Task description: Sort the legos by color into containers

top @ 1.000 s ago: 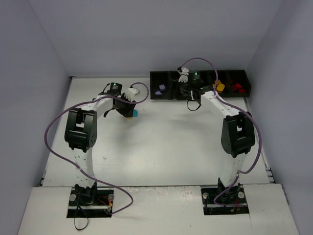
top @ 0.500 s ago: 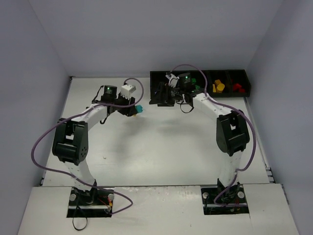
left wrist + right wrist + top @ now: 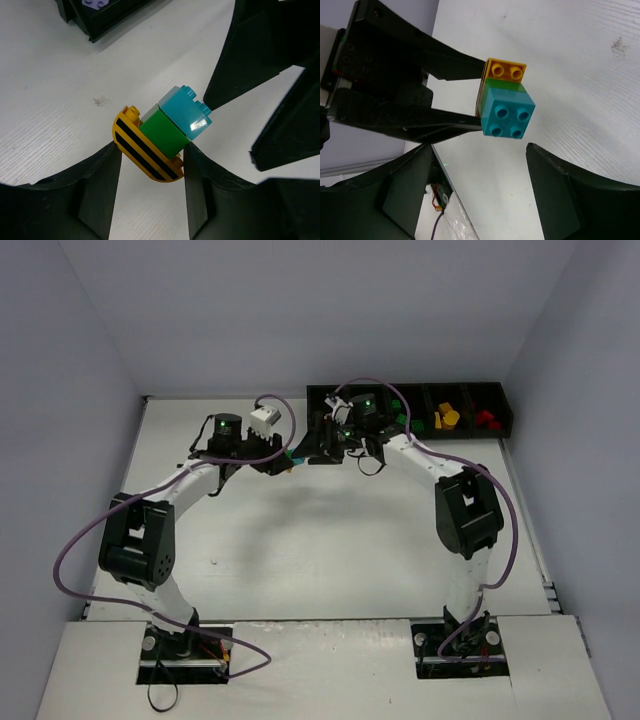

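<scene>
While my left gripper (image 3: 150, 161) clenches the stack (image 3: 159, 142), my spread right gripper (image 3: 479, 150) may nip the teal brick (image 3: 507, 115) just ahead of it crookedly, wrenching everything loose.

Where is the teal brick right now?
In the left wrist view, the teal brick is joined to the green brick clamped in the left gripper, near the tray's left end.

Joined teal, green, yellow legos (image 3: 163, 134)

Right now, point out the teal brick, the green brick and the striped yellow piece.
teal brick (image 3: 507, 114), right wrist view, middle of its studded face.
green brick (image 3: 163, 132), left wrist view, its upper face.
striped yellow piece (image 3: 146, 154), left wrist view, its black-striped side.
</scene>
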Action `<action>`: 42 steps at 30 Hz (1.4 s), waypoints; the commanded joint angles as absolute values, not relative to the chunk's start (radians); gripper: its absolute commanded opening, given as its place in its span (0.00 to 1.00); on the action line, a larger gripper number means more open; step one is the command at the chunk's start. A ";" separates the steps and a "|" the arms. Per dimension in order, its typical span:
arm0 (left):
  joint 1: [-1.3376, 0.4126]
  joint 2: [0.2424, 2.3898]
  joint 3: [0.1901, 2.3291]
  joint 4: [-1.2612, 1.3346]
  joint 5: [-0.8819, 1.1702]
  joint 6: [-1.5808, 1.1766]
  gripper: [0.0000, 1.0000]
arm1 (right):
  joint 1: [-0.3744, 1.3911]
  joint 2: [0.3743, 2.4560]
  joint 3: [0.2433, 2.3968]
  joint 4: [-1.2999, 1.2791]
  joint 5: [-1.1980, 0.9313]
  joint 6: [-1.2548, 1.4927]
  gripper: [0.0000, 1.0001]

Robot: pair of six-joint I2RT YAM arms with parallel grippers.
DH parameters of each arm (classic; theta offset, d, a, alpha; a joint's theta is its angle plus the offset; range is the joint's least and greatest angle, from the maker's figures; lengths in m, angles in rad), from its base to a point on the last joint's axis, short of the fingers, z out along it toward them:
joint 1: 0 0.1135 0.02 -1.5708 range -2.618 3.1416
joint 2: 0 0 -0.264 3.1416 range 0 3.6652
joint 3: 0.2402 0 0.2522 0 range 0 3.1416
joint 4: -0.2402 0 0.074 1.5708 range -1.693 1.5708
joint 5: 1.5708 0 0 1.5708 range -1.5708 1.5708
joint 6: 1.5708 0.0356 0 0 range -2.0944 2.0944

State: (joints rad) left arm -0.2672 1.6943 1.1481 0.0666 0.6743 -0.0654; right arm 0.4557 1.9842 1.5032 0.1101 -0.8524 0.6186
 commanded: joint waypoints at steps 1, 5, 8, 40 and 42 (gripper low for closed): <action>-0.279 1.617 1.163 0.138 0.701 -0.081 0.25 | 0.460 1.976 1.511 0.172 -0.818 0.647 0.72; -0.290 1.605 1.155 0.137 0.699 -0.081 0.25 | 0.463 1.982 1.505 0.170 -0.795 0.647 0.69; -0.296 1.597 1.152 0.132 0.699 -0.081 0.25 | 0.466 1.982 1.499 0.173 -0.778 0.643 0.61; -0.290 1.669 1.161 0.164 0.634 -0.166 0.18 | 0.423 1.934 1.485 0.166 -0.815 0.560 0.00; -0.287 1.675 1.166 0.164 0.634 -0.166 0.18 | 0.404 1.927 1.488 0.150 -0.805 0.540 0.00</action>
